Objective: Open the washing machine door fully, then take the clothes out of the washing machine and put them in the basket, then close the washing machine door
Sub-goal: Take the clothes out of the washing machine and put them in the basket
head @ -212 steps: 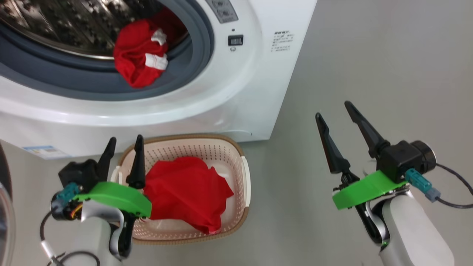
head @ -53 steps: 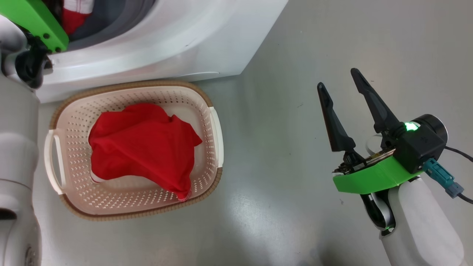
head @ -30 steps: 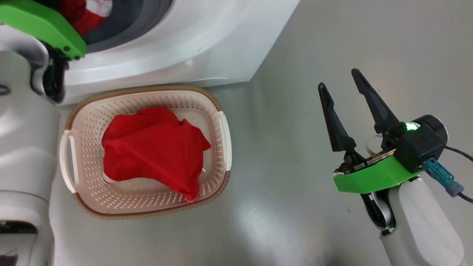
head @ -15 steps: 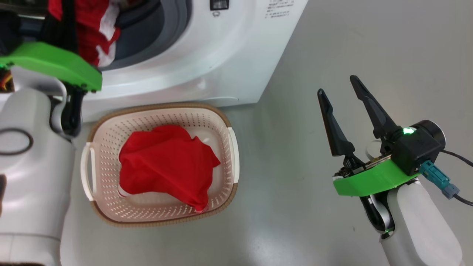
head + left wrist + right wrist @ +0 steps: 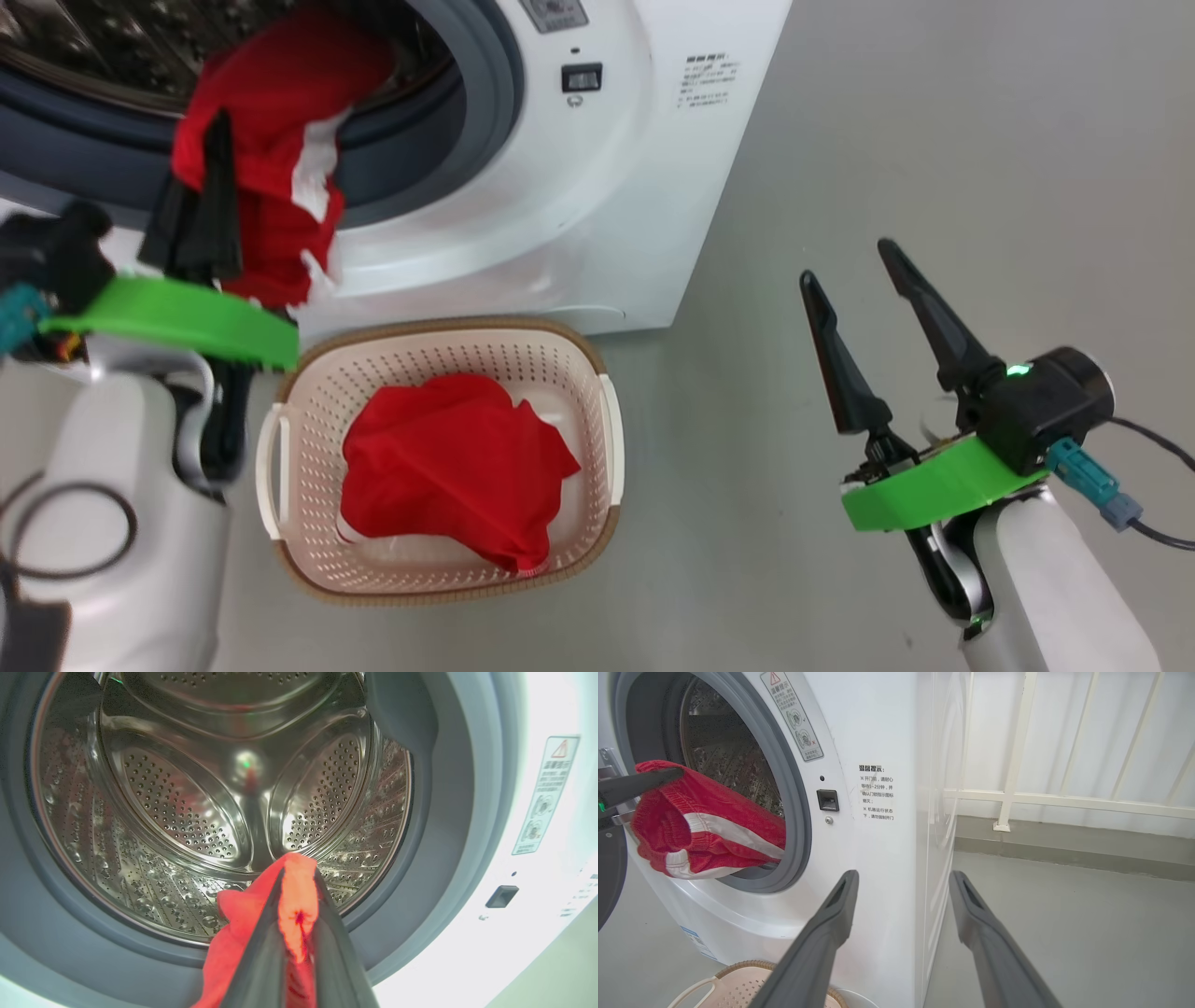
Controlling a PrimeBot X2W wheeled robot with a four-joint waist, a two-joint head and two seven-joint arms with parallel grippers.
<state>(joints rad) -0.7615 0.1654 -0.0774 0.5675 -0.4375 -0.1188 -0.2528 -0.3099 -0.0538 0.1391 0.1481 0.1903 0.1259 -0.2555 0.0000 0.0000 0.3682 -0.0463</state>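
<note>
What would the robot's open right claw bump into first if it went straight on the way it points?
Most likely the washing machine: the right gripper aims at its white front, near the side edge. Nothing stands between them, though depth is hard to judge.

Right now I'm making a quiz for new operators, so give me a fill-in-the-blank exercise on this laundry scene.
1. The left gripper is ____ on a striped garment at the washing machine mouth.
2. The right gripper has its jaws ____, holding nothing.
3. The crumpled garment lying in the basket is mostly ____.
Missing words: shut; open; red.
</note>
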